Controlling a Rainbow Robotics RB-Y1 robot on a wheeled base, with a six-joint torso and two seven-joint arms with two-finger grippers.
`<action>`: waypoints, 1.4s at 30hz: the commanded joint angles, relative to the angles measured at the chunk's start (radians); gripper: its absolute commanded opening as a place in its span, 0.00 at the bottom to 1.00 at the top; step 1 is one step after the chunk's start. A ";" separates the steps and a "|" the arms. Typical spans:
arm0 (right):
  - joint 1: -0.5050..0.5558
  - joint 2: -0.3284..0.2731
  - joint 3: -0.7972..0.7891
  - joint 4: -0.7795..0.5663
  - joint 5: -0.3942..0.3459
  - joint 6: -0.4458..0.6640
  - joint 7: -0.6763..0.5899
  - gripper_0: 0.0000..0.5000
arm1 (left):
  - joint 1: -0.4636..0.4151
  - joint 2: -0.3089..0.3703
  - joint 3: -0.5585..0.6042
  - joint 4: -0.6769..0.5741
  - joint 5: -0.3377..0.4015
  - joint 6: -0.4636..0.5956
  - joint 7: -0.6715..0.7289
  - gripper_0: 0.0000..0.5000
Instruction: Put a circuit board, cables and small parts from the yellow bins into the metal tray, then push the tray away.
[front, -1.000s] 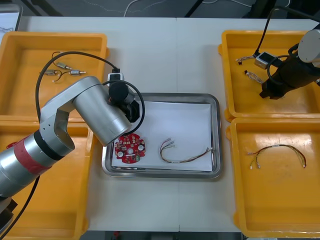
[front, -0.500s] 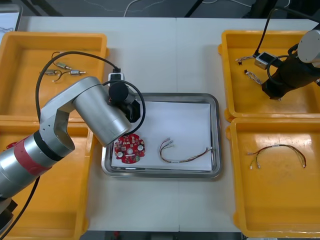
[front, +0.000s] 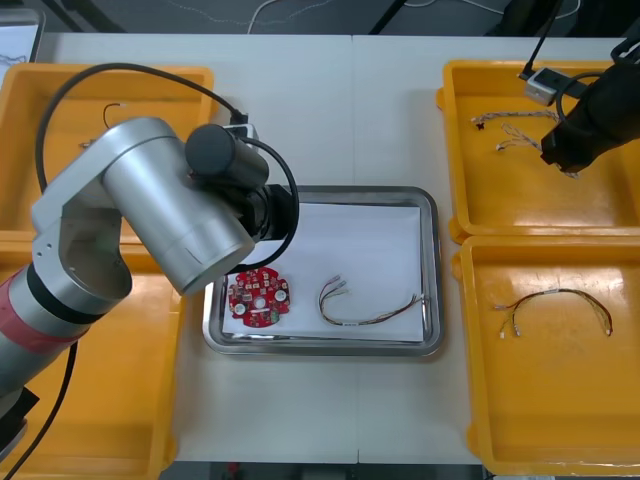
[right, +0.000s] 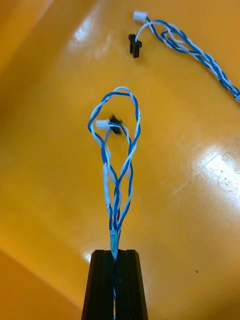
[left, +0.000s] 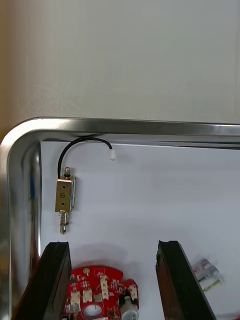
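My right gripper is shut on a twisted blue and white cable, whose loop hangs above the floor of the far right yellow bin. From the front, that gripper is over the bin's right part. My left gripper stands open above the far left corner of the metal tray. A small metal part with a black wire lies on the white lining beyond its fingers. The red circuit board lies below them, and a red and yellow cable lies to its right.
A second blue and white cable and a black connector lie in the far right bin. The near right bin holds a dark cable. The left arm covers part of the two left bins.
My left gripper opened, rose and left the small metal part in the tray. My right gripper shut on the blue and white cable and lifted it toward the bin's far side.
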 joint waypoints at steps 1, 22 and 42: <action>-0.012 -0.050 -0.120 -0.071 -0.013 0.094 -0.004 0.00 | 0.001 0.016 0.097 -0.096 0.059 0.072 -0.016 1.00; 0.196 -0.001 -0.367 -0.589 0.012 0.377 0.052 0.00 | -0.062 0.146 0.448 0.047 0.292 0.236 -0.487 1.00; 0.239 0.189 -0.066 -0.930 0.053 0.285 0.024 0.00 | -0.148 0.235 0.574 0.533 0.360 -0.043 -0.923 1.00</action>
